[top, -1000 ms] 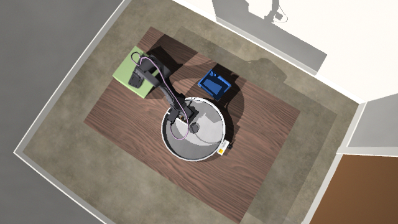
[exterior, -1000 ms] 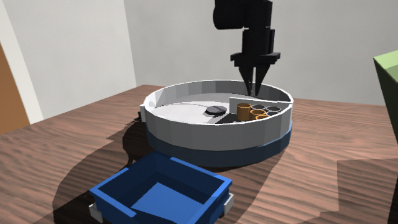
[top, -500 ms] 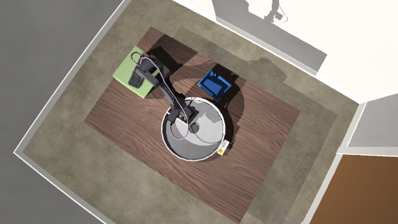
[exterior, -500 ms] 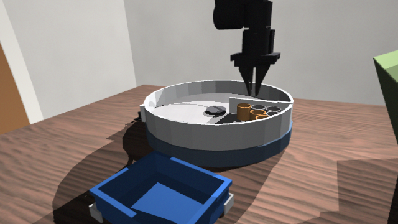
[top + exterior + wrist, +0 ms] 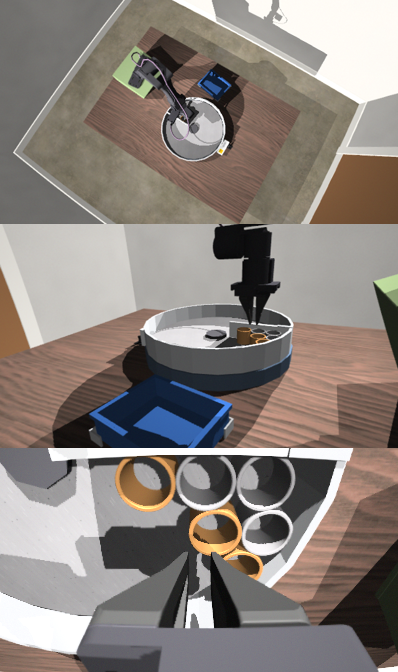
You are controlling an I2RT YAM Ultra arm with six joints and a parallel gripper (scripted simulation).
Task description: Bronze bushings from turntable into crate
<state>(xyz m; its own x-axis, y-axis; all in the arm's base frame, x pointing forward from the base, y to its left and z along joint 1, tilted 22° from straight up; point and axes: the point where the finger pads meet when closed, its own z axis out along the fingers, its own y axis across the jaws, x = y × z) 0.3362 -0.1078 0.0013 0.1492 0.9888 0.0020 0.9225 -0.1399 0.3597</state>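
From the top, a wood-grained worktop (image 5: pixel 130 130) carried a round white-rimmed turntable (image 5: pixel 221 118), a blue crate (image 5: pixel 214 84) beside it, and a green block (image 5: pixel 124 70) bearing the arm, which stretched over the turntable's rim with a purple cable looping along it. From outside, the tool (image 5: pixel 254 320) pointed straight down, its tapered black fingers nearly together, gripping nothing, just above a wedge compartment holding the upright bronze bushings (image 5: pixel 244 335) and steel bushings (image 5: pixel 273 333); a dark hub (image 5: pixel 215 333) sat at the centre. From the wrist, three smooth bronze rings and three steel ones stood clustered, one bronze ring directly ahead of the fingertips.
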